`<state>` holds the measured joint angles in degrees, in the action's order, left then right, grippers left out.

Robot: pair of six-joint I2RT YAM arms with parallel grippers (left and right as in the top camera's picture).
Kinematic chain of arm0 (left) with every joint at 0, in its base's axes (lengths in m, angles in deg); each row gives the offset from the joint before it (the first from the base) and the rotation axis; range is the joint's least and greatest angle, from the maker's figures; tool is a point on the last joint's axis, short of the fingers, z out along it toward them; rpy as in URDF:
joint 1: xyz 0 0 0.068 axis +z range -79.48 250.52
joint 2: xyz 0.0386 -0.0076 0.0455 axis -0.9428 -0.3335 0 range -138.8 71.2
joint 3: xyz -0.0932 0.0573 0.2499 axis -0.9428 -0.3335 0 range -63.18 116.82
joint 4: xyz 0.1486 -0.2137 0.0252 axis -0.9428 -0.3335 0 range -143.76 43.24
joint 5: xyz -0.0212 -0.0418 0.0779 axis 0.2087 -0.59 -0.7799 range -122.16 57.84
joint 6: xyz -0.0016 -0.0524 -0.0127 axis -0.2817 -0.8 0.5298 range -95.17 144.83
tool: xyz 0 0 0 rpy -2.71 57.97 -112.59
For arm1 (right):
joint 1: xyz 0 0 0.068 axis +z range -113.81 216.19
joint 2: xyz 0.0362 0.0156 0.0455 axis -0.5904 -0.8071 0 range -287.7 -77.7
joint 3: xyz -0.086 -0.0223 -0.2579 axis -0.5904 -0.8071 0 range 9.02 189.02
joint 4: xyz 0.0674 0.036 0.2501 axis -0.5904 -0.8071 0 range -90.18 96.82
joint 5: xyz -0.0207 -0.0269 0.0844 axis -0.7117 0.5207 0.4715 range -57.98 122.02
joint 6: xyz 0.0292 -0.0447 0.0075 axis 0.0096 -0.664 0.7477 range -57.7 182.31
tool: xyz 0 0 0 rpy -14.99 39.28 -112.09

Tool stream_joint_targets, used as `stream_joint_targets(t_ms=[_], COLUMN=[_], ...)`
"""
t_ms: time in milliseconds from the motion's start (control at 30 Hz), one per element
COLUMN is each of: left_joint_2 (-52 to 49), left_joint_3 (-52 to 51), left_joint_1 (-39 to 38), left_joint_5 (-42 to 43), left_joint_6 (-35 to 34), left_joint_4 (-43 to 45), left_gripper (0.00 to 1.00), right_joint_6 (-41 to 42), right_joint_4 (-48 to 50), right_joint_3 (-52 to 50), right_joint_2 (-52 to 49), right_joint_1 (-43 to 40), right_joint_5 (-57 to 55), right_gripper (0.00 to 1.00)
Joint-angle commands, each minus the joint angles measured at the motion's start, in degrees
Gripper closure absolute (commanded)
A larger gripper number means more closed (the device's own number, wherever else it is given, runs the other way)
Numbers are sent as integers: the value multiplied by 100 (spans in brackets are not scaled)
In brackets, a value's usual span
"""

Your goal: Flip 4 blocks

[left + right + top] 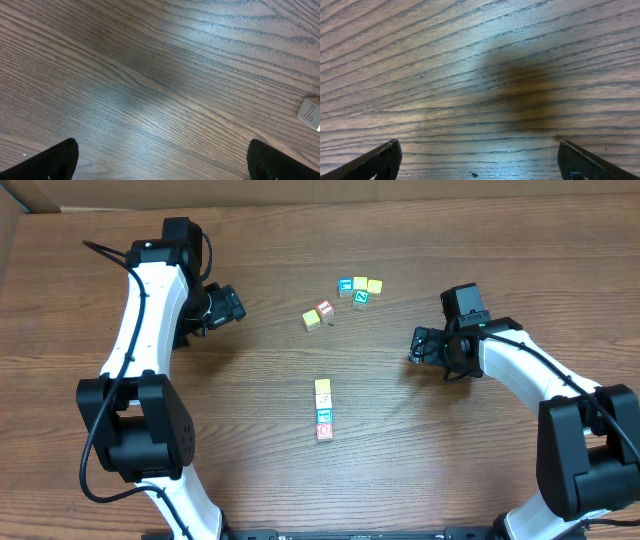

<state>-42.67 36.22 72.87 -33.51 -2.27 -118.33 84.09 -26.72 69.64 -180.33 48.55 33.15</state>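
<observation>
Wooden tabletop [300, 490], bare under right wrist camera, one cube at the edge of left wrist view. Four blocks [323, 408] at table centre in tight column, seemingly touching: yellow farthest back, then cream, blue-bordered, red-bordered nearest robot base. Loose cubes [318, 314] farther back, among them green-Z cube [360, 297], not part of job. Jaws of left gripper [236, 308] spread wide, empty, well left of column. Jaws of right gripper [414, 346] equally wide, empty, well right. Step judged: between picks; which faces are already turned, cannot tell. Next move: one arm over an end block, narrow jaws on it, tip it without nudging its neighbours.

Robotics lab bench: white-and-black jointed left arm [150, 305], matching right arm [525, 368], both on a brown wood-grain tabletop [300, 480]; tan cardboard sheet [8, 220] along the upper-left edge.
</observation>
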Motion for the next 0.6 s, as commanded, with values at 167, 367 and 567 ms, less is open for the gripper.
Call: stream_joint_targets(t_ms=[167,367,567], left_joint_2=[-22,-22,-22], left_joint_3=[50,50,50], left_joint_1=[-13,-13,-13], left_joint_5=[-57,-57,-57], left_joint_6=[-35,-35,-35], left_joint_4=[7,7,7], left_gripper=[0,0,0], right_joint_6=[-85,-85,-85], right_joint_4=[22,22,20], right_joint_3=[118,118,111], right_joint_2=[-4,-2,-42], right_joint_1=[-22,-22,-22], right_joint_5=[-2,-2,0], right_gripper=[0,0,0])
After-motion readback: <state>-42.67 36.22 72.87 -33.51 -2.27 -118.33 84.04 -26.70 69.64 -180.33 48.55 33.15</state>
